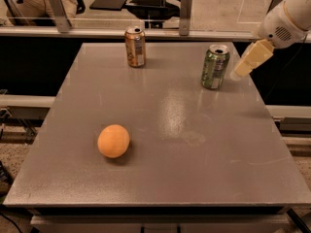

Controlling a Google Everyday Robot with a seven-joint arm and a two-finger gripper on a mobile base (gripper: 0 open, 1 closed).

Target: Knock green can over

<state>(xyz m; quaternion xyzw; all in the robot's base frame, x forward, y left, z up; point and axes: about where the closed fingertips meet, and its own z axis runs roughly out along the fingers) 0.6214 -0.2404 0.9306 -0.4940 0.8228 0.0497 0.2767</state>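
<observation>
The green can (215, 66) stands upright near the far right of the grey table (160, 130). It has a shiny green body and a silver top rim. My gripper (241, 70) hangs from the white arm at the upper right. It is just to the right of the can, at about can-top height, with a small gap between them.
An orange-brown can (135, 46) stands upright at the far middle of the table. An orange (113, 141) lies at the near left. A glass partition with metal posts (185, 6) runs behind the table. The table's right edge is just below the gripper.
</observation>
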